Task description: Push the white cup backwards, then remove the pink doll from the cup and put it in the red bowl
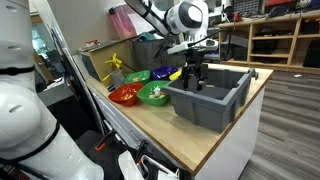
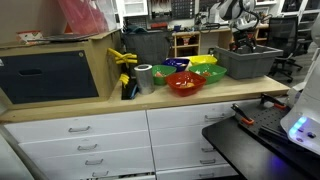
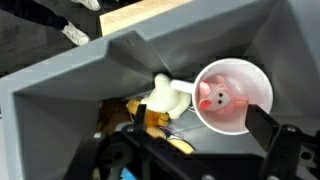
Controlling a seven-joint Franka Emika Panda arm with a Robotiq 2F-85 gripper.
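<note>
In the wrist view the white cup [image 3: 232, 95] stands inside the big grey bin [image 3: 60, 90], and the pink doll [image 3: 218, 96] sits in the cup, face up. My gripper [image 3: 190, 150] is open, lowered into the bin, with its right finger just beside the cup's rim and nothing held. In both exterior views the gripper [image 1: 193, 72] [image 2: 240, 40] hangs over the bin [image 1: 210, 105] [image 2: 247, 63]; the cup and doll are hidden there. The red bowl [image 1: 125, 96] [image 2: 185, 83] sits on the counter beside the bin.
A white and yellow toy [image 3: 165, 98] lies against the cup's left side in the bin. Green bowls [image 1: 155, 95] [image 2: 165, 72], a blue bowl [image 2: 178, 64] and a yellow bowl [image 2: 203, 60] crowd around the red one. A silver can [image 2: 145, 77] stands by a wooden box.
</note>
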